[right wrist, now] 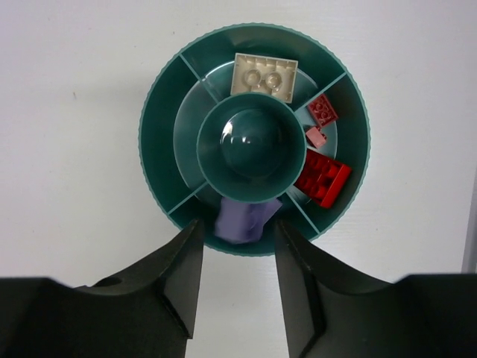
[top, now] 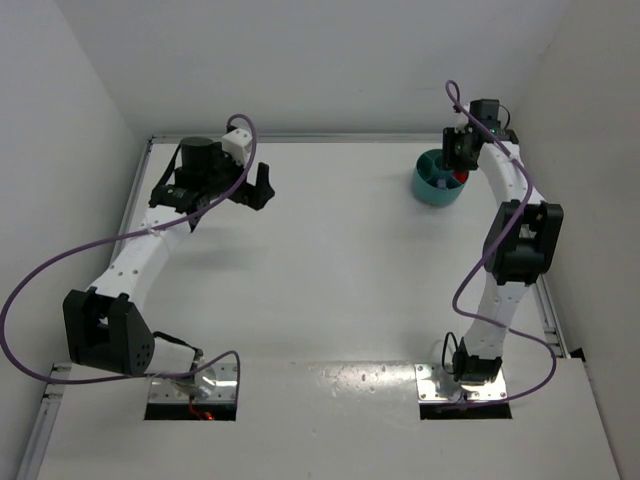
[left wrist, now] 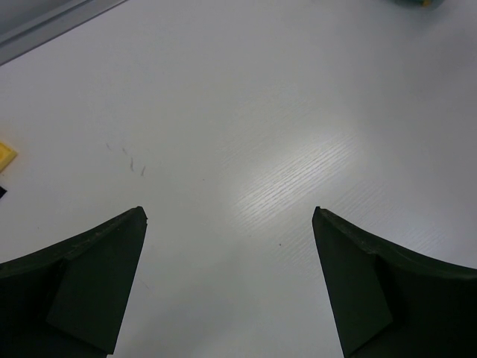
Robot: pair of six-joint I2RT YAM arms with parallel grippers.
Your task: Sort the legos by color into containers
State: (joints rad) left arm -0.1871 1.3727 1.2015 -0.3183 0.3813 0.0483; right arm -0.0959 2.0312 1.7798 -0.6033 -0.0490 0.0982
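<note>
The dish (right wrist: 153, 134) sits far right on the table (top: 330, 270). The right gripper (right wrist: 238, 225) is above it, jaws narrowly apart and gripping nothing. A purple brick (right wrist: 242, 212) (blurred) lies in the compartment under the fingertips, clear of the left finger. Red bricks (right wrist: 322, 177) lie in the right compartment, and a cream brick (right wrist: 264, 77) lies opposite the purple. The left gripper (left wrist: 229, 212) hangs wide open over the table's far left, with a yellow brick (left wrist: 6, 155) at the edge of its wrist view.

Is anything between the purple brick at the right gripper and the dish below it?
Another purple brick: the purple brick is right over the teal dish's near compartment, with the other brick partly under it.
</note>
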